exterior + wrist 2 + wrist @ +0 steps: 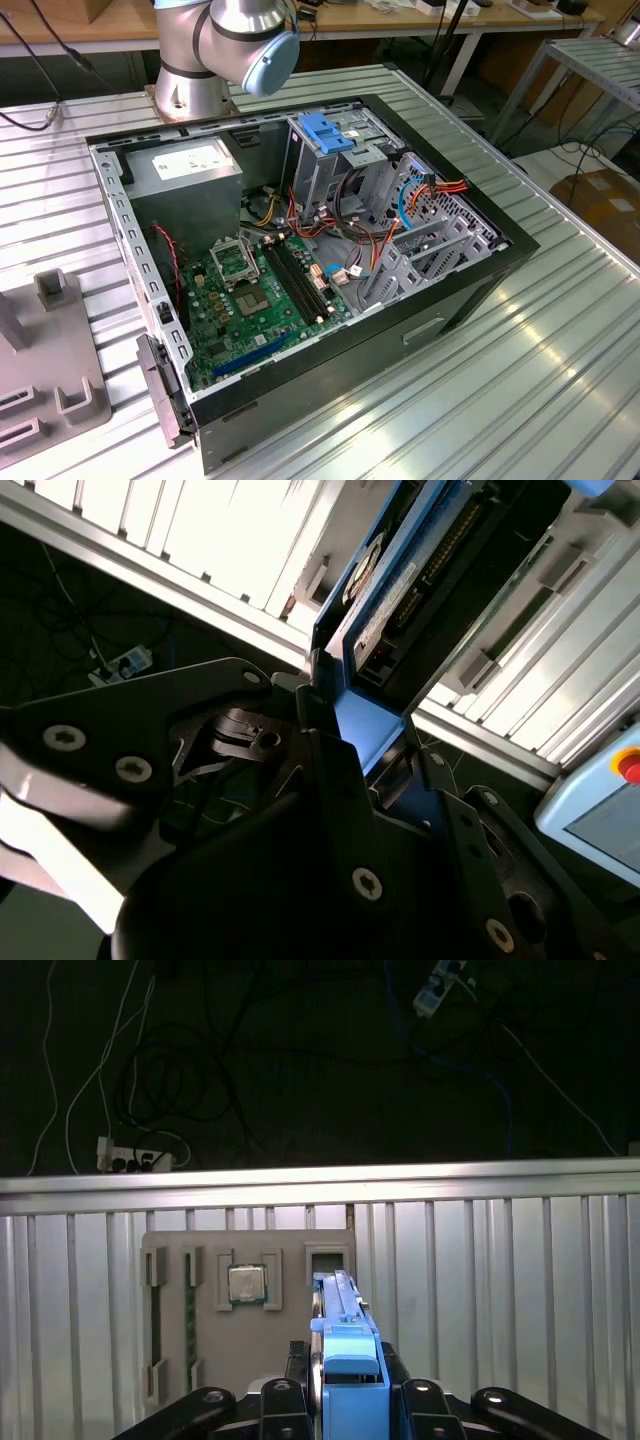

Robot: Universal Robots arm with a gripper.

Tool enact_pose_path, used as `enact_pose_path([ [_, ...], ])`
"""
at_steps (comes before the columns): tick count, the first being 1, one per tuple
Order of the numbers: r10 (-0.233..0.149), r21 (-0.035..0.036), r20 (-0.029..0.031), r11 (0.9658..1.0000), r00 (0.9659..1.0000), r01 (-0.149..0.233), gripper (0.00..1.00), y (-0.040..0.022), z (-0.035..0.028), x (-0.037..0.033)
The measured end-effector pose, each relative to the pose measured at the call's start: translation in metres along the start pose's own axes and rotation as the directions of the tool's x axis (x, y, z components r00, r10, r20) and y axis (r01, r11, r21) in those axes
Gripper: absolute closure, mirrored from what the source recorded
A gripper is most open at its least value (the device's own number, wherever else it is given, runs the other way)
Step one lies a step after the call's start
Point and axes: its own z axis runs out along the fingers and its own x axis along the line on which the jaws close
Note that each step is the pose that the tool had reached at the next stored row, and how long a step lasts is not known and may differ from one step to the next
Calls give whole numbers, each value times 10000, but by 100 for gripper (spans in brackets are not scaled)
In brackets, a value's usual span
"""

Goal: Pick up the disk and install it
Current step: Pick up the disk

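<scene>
Gripper [345, 1400] is clamped on the disk [345, 1355], held edge-on by its blue rail in both wrist views; beyond it a grey tray [240, 1350] bearing a chip [246, 1285] is seen on the table [500, 1310]

Glossy blue plastic rail on the disk [350, 1360], matt black pincer [358, 730], ribbed shiny metal table [500, 1290].

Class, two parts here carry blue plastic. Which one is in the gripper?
The disk, its blue rail clamped by the gripper; the blue-handled drive cage sits inside the computer case.
</scene>
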Motion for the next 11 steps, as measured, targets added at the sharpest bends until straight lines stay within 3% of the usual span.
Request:
enact_pose_path([
  [11,0,0,0,10000,10000,0,63,0,-63,0],
])
